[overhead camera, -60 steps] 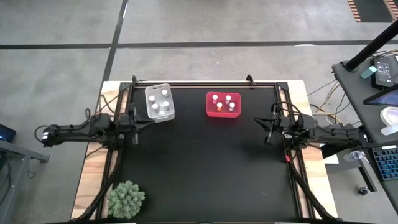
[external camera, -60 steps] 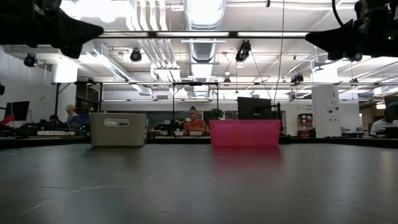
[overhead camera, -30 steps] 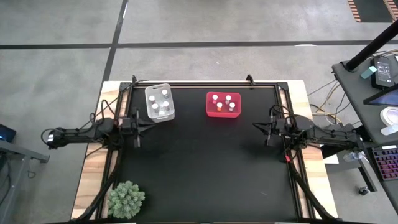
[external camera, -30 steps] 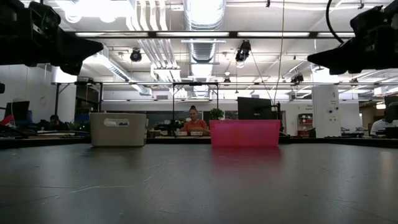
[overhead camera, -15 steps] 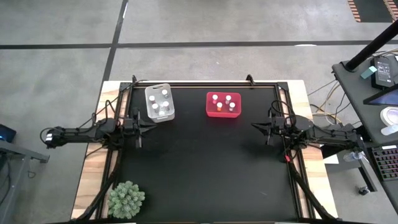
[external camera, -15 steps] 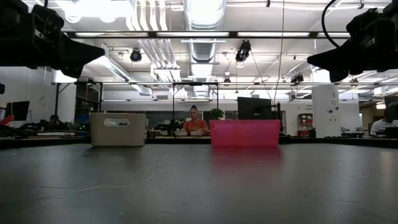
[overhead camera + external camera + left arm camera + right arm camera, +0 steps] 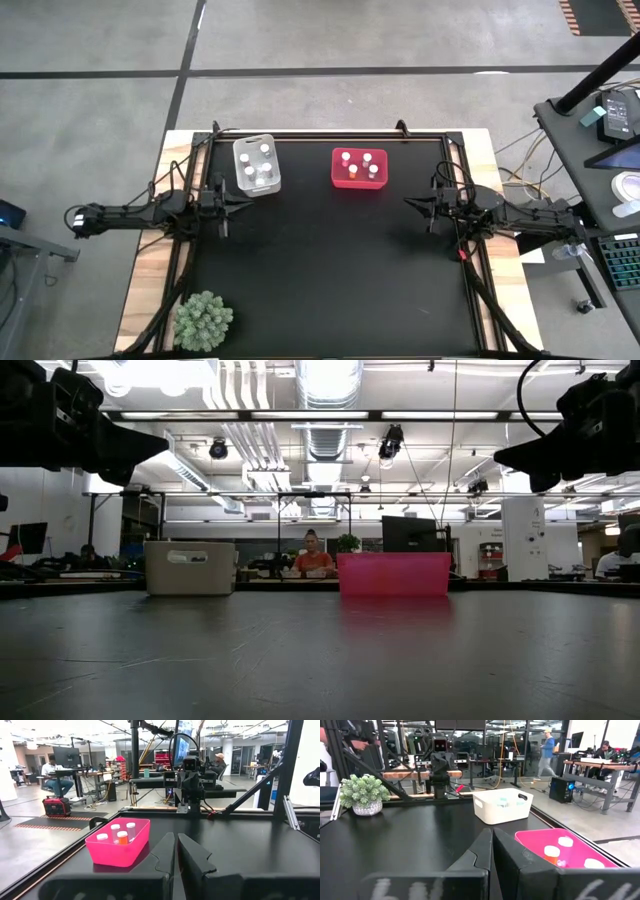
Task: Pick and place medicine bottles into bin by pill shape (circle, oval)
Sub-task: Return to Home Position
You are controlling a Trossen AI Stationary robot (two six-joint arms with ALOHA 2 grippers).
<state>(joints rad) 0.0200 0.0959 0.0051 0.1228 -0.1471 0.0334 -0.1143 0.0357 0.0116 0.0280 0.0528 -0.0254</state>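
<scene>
Sorting looks done: medicine bottles (image 7: 258, 165) sit in the clear bin (image 7: 240, 150) and red bin (image 7: 359, 187) by the bench's (image 7: 330, 280) far edge. My left jaws and right jaws are pressed together, empty, at opposite side edges; I judge only parking at home remains.

matt black table top (image 7: 330, 270), glossy red plastic bin (image 7: 117, 855), smooth whitish plastic bin (image 7: 497, 816)

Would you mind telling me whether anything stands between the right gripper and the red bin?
Nothing visible does: only bare black mat lies between the right gripper and the red bin.
</scene>
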